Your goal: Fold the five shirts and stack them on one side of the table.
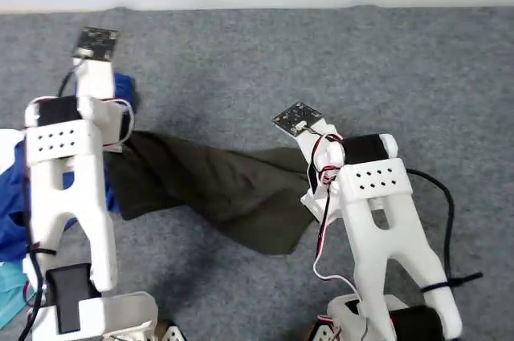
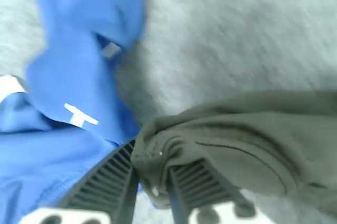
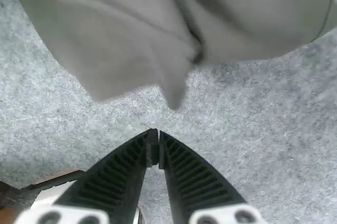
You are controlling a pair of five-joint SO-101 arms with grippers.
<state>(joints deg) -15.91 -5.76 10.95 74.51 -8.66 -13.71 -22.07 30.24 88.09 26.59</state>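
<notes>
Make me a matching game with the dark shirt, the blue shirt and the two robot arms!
Things:
1. dark shirt
2. blue shirt
3. left arm
4. right arm

States:
A. jaws shut with nothing in them
B. lies stretched out between the two arms
C. bunched up beside the left arm
D. jaws shut on the dark shirt

Pairs: 1-B, 2-C, 3-D, 4-A

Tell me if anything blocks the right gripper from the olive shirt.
Nothing visible does: only bare grey mat lies between the right gripper and the olive shirt. The left gripper is clamped on its other end.
</notes>
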